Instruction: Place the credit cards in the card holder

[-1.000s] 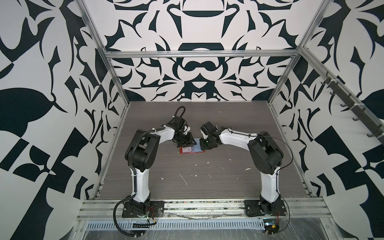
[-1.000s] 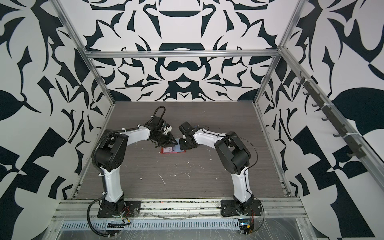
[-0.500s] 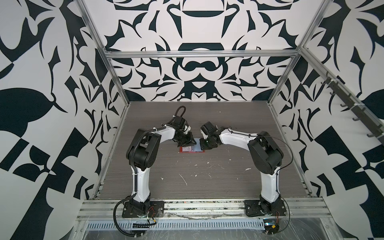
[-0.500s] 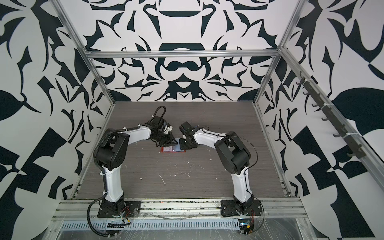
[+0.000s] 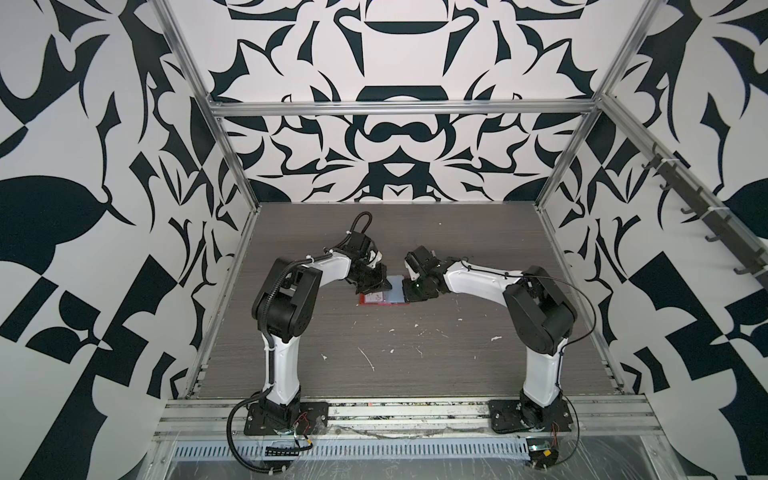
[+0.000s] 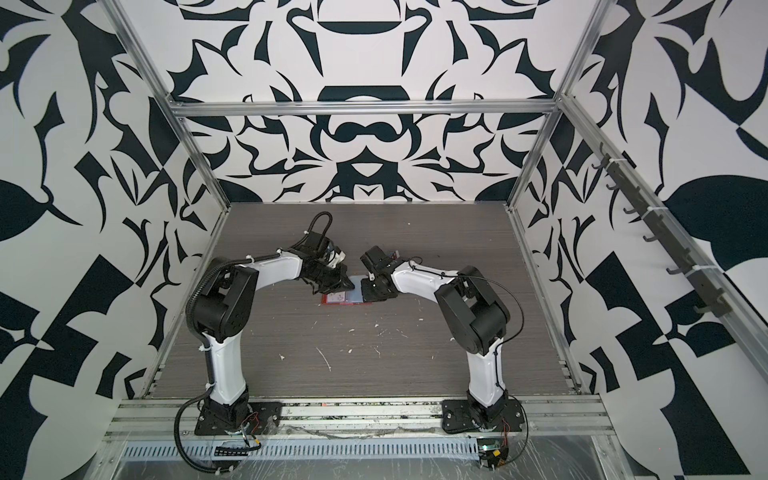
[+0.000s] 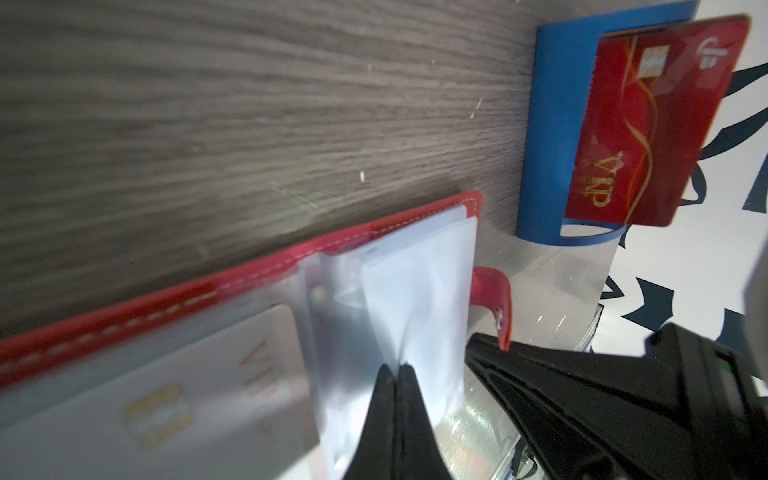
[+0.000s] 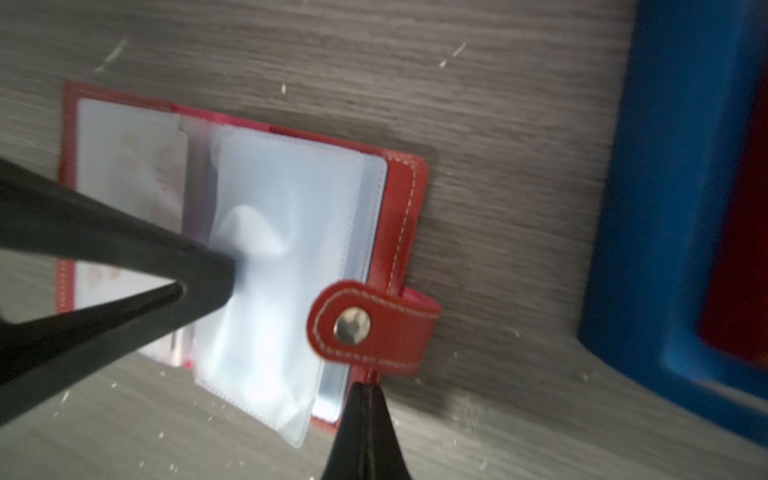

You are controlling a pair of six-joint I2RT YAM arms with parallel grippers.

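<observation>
Card holder (image 8: 409,187), red leather-look booklet, lies open; left gripper (image 7: 395,370) pinches its clear plastic sleeve (image 8: 286,208), right gripper (image 8: 365,388) closed beside the strap (image 8: 353,324). Lift one layer only.

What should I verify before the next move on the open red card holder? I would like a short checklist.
1. Red leather-look card holder lies open: ok.
2. Left gripper shut on a clear plastic pocket: ok.
3. Right gripper shut at the strap-side edge, pinning the holder: cannot tell.
4. Pocket mouth open enough for a card: cannot tell.
5. Red plastic VIP card out of the blue plastic rack: not ok.
</observation>
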